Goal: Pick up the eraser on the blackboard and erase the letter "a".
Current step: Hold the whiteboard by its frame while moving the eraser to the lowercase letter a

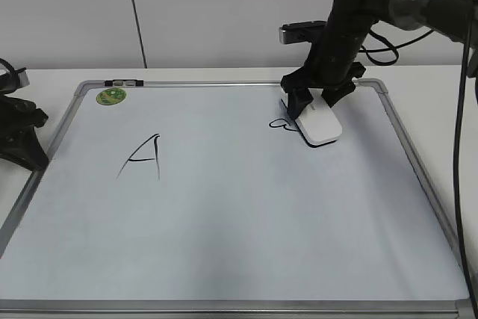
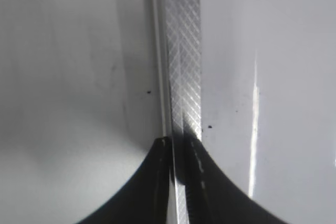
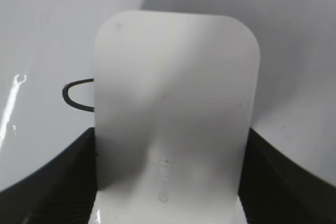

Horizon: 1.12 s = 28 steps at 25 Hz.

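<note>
Exterior view, right gripper (image 1: 317, 100) clamping eraser (image 1: 320, 122), covering letter "a" (image 1: 279, 124)

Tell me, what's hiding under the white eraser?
The eraser, held by the right gripper, lies on the blackboard, covering most of the letter "a". Only its left curve shows; the rest is hidden.

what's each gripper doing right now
Left gripper: parked at the board's left edge, holding nothing; shut.
Right gripper: shut on the eraser, set over the small "a".
</note>
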### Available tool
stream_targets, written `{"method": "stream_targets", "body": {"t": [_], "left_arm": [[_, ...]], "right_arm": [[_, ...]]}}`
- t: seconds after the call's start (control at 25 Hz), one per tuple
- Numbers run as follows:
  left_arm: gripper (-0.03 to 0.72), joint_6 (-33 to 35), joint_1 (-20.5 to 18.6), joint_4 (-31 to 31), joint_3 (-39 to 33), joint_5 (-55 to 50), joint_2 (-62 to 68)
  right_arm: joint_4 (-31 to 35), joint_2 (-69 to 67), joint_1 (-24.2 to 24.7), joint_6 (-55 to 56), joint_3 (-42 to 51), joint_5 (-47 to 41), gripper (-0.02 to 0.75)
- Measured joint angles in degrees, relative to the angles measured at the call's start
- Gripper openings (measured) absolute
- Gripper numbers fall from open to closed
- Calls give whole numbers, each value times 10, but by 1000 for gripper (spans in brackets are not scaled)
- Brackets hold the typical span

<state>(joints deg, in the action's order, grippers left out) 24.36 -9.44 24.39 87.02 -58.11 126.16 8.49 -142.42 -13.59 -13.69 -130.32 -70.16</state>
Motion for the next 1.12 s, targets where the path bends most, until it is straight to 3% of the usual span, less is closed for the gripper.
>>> {"method": "stream_targets", "body": {"t": [0.8,1.12], "left_arm": [[47,0,0,0,0,1,0],[48,0,0,0,0,1,0]], "right_arm": [[8,-23,0,0,-14,1,537],[-13,-23,-43,0,-15,3,537]]}}
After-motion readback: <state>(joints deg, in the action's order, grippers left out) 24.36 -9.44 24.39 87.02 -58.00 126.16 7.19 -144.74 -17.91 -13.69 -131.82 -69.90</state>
